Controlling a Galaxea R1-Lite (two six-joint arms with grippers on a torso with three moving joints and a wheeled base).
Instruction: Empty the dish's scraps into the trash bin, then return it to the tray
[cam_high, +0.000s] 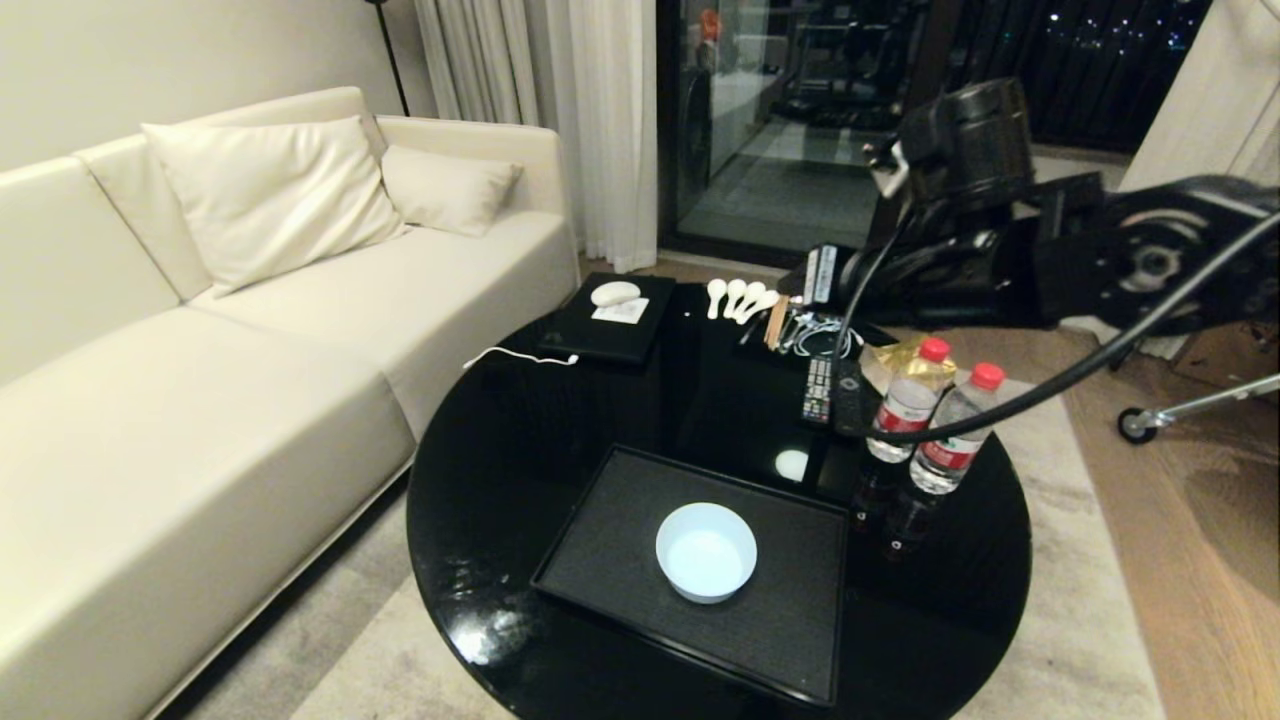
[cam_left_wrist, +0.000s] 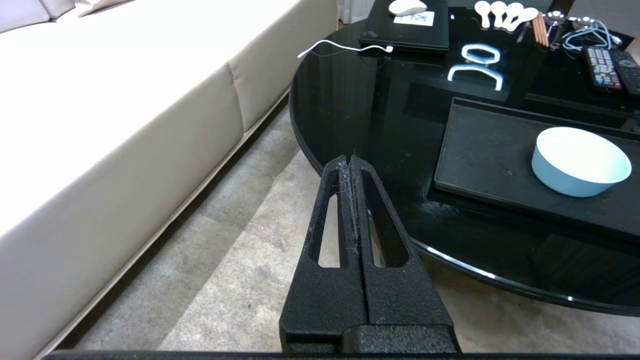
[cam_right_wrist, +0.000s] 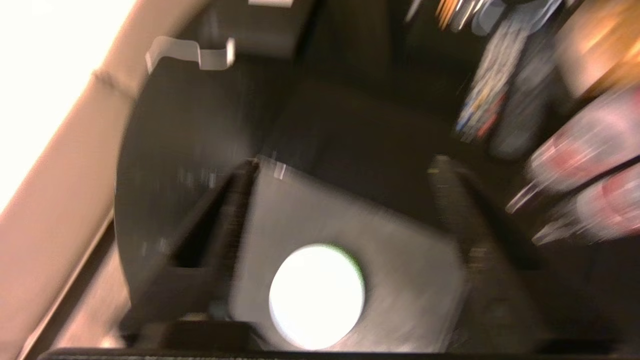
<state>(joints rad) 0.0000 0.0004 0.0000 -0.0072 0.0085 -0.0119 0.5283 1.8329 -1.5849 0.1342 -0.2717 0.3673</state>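
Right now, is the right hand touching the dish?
Apart. Right wrist view: open right hand hangs above the dish, which sits alone on the tray.

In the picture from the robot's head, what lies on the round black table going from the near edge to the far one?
Tray with the bowl on it → two water bottles → remote control → white spoons.

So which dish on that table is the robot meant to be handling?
Look at the round black table beside the cream sofa. On its near side lies a flat black tray, and the dish sits alone on it: a small, pale blue-white bowl, now empty.
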